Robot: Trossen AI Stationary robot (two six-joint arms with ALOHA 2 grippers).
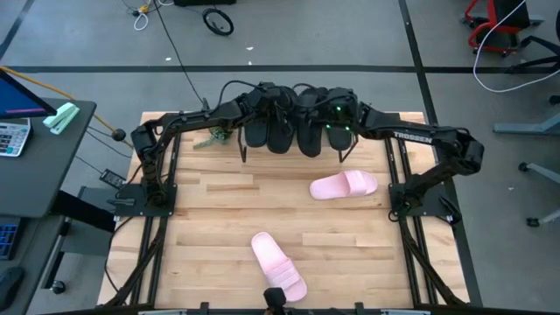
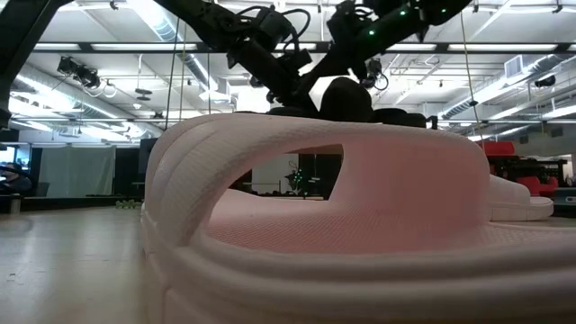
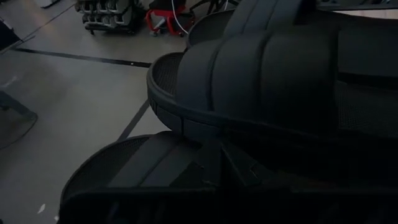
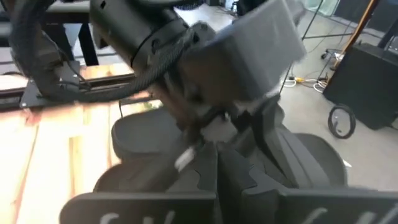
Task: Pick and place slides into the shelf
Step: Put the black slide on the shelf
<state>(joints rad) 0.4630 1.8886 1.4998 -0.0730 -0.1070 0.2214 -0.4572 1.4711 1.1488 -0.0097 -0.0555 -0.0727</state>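
Several black slides (image 1: 293, 127) sit side by side on the shelf (image 1: 242, 150) at the table's far middle and hide its top. Two pale pink slides lie sole down on the table. One (image 1: 344, 185) is right of centre. The other (image 1: 278, 267) is at the near edge and fills the low view (image 2: 315, 207). Both grippers hover over the black slides. My left gripper (image 1: 282, 103) is shut, close above a black slide (image 3: 137, 177). My right gripper (image 4: 217, 186) is shut and points toward the left arm's wrist (image 4: 261, 56). My left gripper's shut fingers (image 3: 227, 165) lie close over the black slides, pointing slantwise down toward the table's right side. The dark picture hides the place, and I cannot tell whether they touch a slide.
Bare wooden table lies between the shelf and the pink slides. A desk with a calculator (image 1: 10, 136) stands off the table's left side. Cables and office chairs are on the floor beyond the table's far and right edges.
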